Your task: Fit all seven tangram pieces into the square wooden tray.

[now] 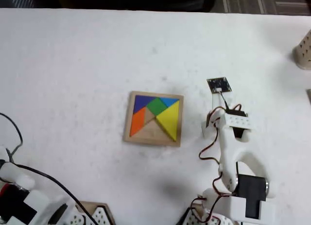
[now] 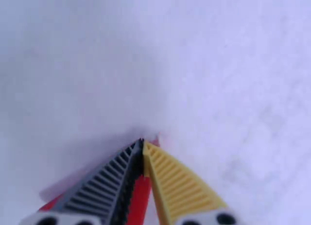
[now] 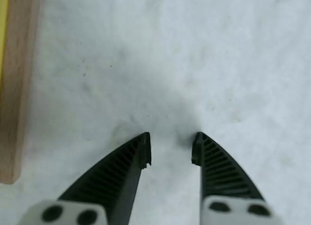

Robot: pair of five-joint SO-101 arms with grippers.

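Right tool (image 3: 171,149) is found open at 3 o'clock of the tray (image 1: 127,130), left tool (image 2: 142,143) closed; the stiff, light pieces (image 1: 167,119) are judged best pinched edgewise.

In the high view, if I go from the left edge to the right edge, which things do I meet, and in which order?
Left arm → square wooden tray → right arm → beige perforated object at the right edge.
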